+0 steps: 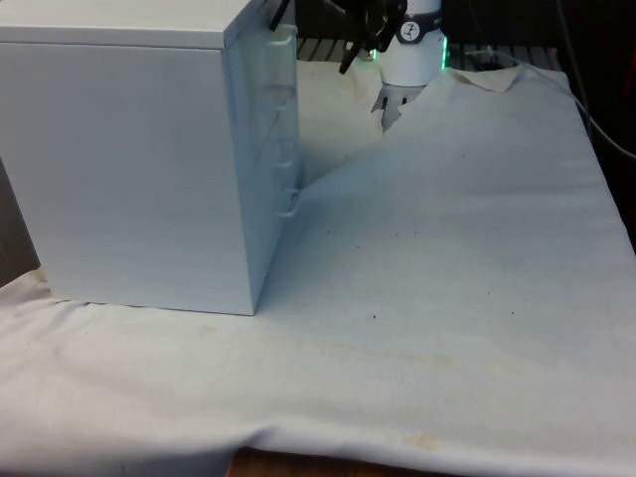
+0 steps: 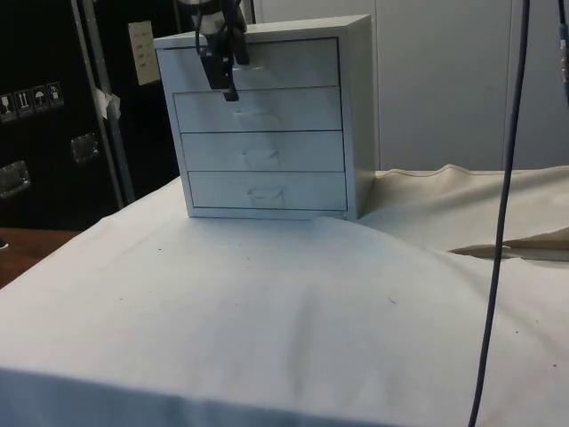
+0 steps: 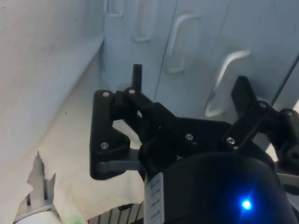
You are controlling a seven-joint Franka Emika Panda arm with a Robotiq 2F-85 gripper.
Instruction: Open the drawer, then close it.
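tool (image 2: 224,67) hangs high before the face of the chest of drawers (image 2: 267,124), at the level of the top drawer (image 2: 258,64) and the second one. in the wrist view its two fingers (image 3: 136,79) are spread apart with nothing between them, and they point toward the drawer fronts, where a pale curved handle (image 3: 224,81) shows near the gap between the fingers. i cannot tell if a finger touches the front already.

all four drawers look shut and flush in the side view. the chest stands on the white cloth over the counter, at the front view's left, with its side toward that camera.

i judge this as the approach step, opening not yet begun. next move needs the fingers to come around one handle, pinch it, and pull straight out from the chest.
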